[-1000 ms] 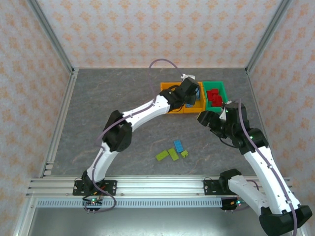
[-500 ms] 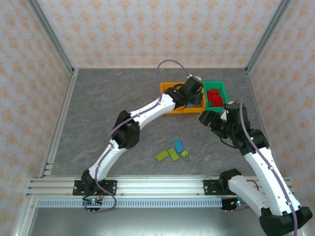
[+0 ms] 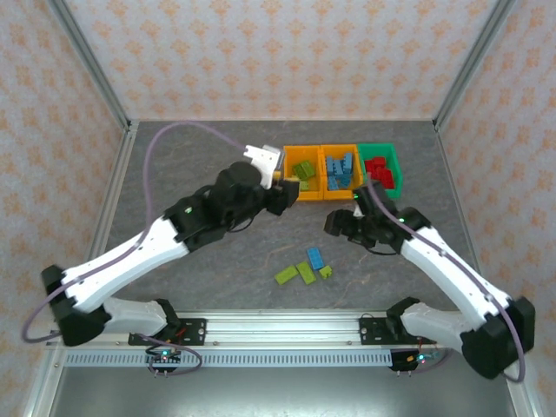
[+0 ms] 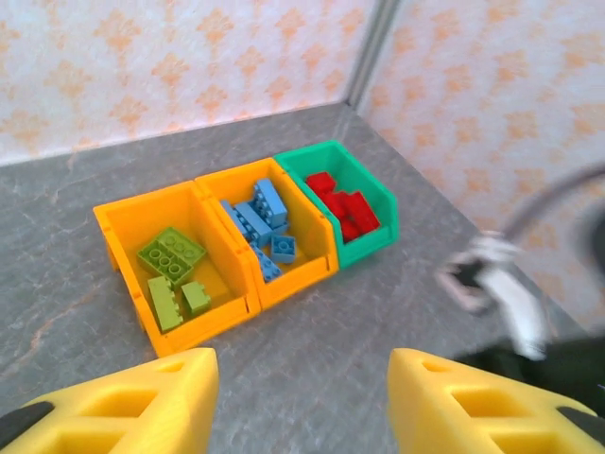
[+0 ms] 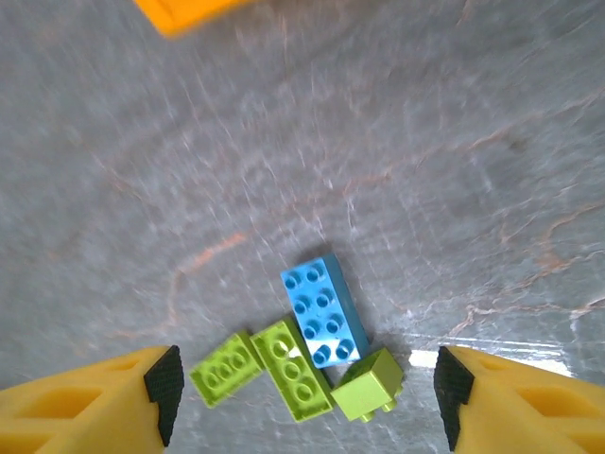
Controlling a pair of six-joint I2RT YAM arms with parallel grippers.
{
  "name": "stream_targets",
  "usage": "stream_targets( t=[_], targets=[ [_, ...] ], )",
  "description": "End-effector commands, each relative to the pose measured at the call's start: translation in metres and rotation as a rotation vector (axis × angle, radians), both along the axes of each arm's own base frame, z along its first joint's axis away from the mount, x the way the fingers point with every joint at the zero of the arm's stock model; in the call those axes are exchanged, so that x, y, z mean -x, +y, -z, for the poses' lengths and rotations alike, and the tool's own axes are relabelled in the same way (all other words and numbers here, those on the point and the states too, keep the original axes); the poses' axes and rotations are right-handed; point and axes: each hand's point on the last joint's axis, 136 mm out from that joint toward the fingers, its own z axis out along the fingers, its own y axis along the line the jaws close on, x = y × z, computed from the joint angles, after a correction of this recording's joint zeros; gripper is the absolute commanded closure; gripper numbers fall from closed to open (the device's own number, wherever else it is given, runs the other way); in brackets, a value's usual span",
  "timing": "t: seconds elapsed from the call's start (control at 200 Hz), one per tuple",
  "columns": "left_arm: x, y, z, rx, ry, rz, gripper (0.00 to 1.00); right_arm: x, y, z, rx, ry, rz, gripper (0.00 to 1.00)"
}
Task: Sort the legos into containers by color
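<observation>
Three containers stand in a row at the back: an orange one (image 3: 308, 195) with lime legos (image 4: 172, 253), an orange one (image 3: 340, 195) with blue legos (image 4: 255, 218), and a green one (image 3: 380, 148) with red legos (image 4: 340, 203). Loose on the table lie one blue brick (image 5: 323, 310) and three lime bricks (image 5: 227, 369) (image 5: 291, 369) (image 5: 371, 386). My left gripper (image 3: 280, 198) hangs just in front of the bins, open and empty (image 4: 301, 397). My right gripper (image 3: 334, 226) is open above and behind the loose bricks, which lie on the table well below its fingers (image 5: 302, 407).
Metal frame rails (image 3: 104, 217) and patterned walls bound the grey table. A corner of an orange bin (image 5: 184, 11) shows at the top of the right wrist view. The blurred right arm (image 4: 510, 303) lies to the right of my left gripper.
The left arm has swung back from over the bins toward the near left, and its jaws have opened. The right gripper has moved leftward and nearer, toward the loose bricks.
</observation>
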Motion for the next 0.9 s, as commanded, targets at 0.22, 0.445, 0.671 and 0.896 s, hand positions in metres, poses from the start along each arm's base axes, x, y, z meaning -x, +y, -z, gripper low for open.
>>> stream_targets(
  t=[0.22,0.445,0.671,0.896],
  targets=[
    [0.091,0.065,0.072,-0.433,0.138,0.263,0.36,-0.007,0.049,0.085,0.294,0.151,-0.252,0.28],
    [0.096,0.092,0.081,-0.504,0.036,0.257,0.07,-0.007,0.051,0.114,0.355,0.198,-0.248,0.4],
    [0.099,0.08,0.101,-0.549,0.034,0.35,0.0,-0.007,0.046,0.12,0.372,0.19,-0.22,0.7],
    [0.1,0.082,0.103,-0.562,0.01,0.36,0.0,-0.051,0.026,0.043,0.416,-0.128,-0.107,0.78]
  ],
)
